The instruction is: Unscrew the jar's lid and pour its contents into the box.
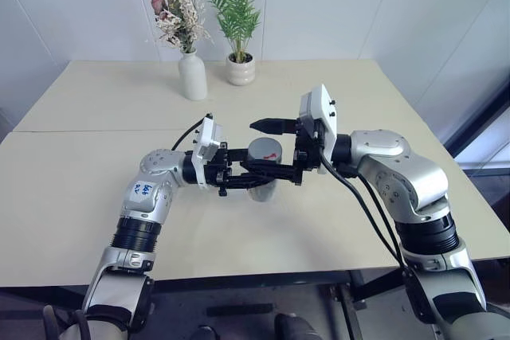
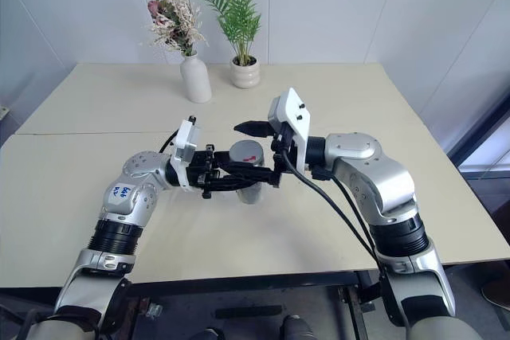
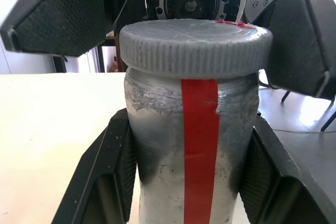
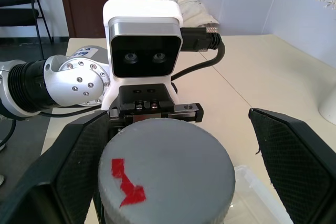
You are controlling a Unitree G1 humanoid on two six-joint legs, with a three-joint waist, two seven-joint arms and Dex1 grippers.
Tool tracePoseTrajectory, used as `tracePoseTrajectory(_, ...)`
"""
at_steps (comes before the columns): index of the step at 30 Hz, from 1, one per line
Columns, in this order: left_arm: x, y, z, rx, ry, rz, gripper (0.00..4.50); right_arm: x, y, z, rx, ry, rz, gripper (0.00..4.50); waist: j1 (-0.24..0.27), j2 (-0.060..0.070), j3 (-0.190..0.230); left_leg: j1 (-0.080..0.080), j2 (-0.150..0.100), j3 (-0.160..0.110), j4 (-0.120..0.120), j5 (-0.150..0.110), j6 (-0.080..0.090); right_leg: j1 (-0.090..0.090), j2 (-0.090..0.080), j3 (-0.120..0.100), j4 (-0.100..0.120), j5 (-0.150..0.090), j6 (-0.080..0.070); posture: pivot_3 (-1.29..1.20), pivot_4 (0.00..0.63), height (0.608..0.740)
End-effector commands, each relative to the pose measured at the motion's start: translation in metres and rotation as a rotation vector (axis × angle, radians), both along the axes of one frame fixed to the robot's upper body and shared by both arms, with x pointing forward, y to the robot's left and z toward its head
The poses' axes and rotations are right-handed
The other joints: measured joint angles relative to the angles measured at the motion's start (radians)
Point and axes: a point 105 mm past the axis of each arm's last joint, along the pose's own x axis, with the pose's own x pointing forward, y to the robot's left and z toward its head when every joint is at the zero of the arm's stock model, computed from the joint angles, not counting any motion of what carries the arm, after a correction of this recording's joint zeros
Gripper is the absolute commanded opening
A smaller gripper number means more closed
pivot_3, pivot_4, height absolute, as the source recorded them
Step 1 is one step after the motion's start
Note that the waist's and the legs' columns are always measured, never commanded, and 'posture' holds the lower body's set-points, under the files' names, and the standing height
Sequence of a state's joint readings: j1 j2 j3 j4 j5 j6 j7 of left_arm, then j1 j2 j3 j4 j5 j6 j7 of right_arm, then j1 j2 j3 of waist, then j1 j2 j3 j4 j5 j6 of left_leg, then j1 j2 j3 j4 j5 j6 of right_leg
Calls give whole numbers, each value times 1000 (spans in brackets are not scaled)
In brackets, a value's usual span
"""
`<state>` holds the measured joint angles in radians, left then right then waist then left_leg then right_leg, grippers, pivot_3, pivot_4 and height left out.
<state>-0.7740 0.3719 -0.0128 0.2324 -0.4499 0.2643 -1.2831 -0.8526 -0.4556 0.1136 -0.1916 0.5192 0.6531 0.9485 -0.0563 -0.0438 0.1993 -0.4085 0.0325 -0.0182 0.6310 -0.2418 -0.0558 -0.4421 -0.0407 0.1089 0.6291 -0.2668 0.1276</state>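
Note:
The jar (image 3: 173, 182) is silvery with a red stripe down its side. It is held upright above the table (image 1: 80, 197), with my left gripper (image 3: 190, 129) shut on its body. The grey ribbed lid (image 4: 168, 166), marked in red on top, sits on the jar. My right gripper (image 4: 178, 129) is open and straddles the lid. One finger (image 4: 79, 166) is close beside the lid and the other finger (image 4: 294, 156) stands well off it. A corner of the clear box (image 4: 262, 192) lies on the table under the jar. The contents are hidden inside the jar.
A white vase of dried flowers (image 1: 192, 75) and a ribbed white pot with a green plant (image 1: 241, 69) stand at the back of the table. A seam crosses the tabletop on the left. The table's front edge is close below both arms.

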Motion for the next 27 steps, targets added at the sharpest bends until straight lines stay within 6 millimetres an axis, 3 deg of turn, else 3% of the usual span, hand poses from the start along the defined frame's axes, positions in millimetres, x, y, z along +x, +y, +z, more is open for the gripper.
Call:
tracePoseTrajectory(1,-4,3,12,-42,-48,-19,2135,-2,-4,11,19,-46,7,4450,0,0,0,0,0,0,0,0,0,0,0,0,0,0,0,0,150,740)
tracePoseTrajectory(18,6,19,7,-32,-37,-5,2135,0,-38,16,-23,-64,-79,4450,2,0,0,0,0,0,0,0,0,0,0,0,0,0,0,0,150,740)
tracePoseTrajectory(22,10,21,6,-28,-37,0,2135,-13,-42,9,-54,-45,-49,4450,2,0,0,0,0,0,0,0,0,0,0,0,-1,0,0,0,150,740)
tracePoseTrajectory(27,14,19,2,-23,-43,-20,2135,-30,-27,11,-23,-21,32,4450,-1,0,0,0,0,0,0,0,0,0,0,0,0,0,0,0,150,740)
